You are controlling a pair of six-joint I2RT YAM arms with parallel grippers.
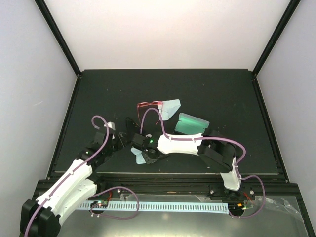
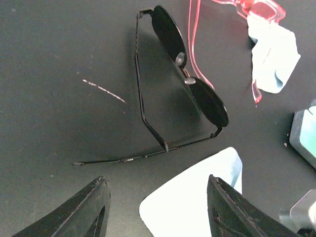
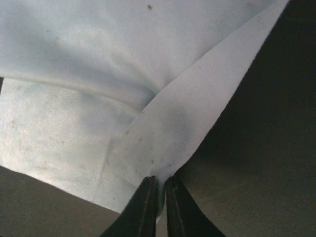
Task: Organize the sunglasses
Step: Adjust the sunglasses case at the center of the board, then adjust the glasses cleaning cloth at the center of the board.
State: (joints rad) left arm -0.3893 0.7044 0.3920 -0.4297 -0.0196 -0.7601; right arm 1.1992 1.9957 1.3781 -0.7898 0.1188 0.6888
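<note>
The black sunglasses (image 2: 190, 81) lie unfolded on the dark mat, lenses toward the upper right, just ahead of my left gripper (image 2: 158, 210). That gripper is open, and a corner of a light blue cloth (image 2: 192, 197) lies between and under its fingers. The red sunglasses (image 2: 259, 9) (image 1: 149, 105) rest farther back, their thin arms running down beside the black pair. My right gripper (image 3: 159, 197) (image 1: 141, 153) is shut on the edge of that same light blue cloth (image 3: 123, 98) (image 1: 139, 159), pinching a fold of it against the mat.
A second light blue cloth (image 1: 171, 108) (image 2: 272, 54) lies crumpled beside the red pair. A mint green case (image 1: 192, 123) (image 2: 306, 136) stands to the right of the glasses. The right arm (image 1: 177, 143) stretches across the mat's front, close to the left arm.
</note>
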